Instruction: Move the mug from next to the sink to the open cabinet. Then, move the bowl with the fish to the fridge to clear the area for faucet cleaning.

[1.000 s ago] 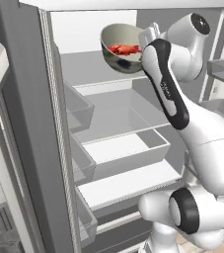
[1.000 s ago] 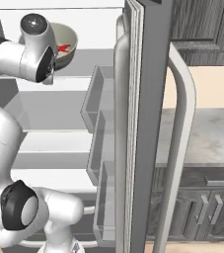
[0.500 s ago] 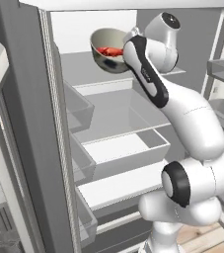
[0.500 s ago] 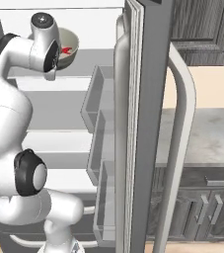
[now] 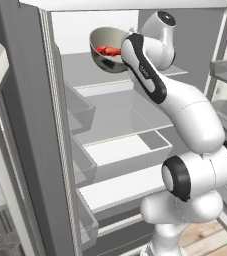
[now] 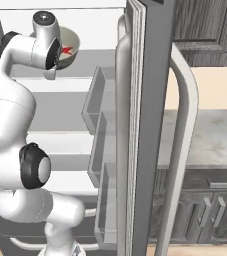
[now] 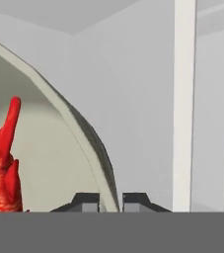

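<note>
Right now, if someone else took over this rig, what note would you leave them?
Hand: shut on the rim of the bowl, one finger inside and one outside.
Bowl: held in the air, tilted, inside the open fridge above its top shelf, not set down. The fish lies in it.
Done: the bowl with the fish has reached the fridge.
Left: lower the bowl onto a shelf, let go, draw the arm out. The mug and sink are out of sight from here, so check that step yourself.
</note>
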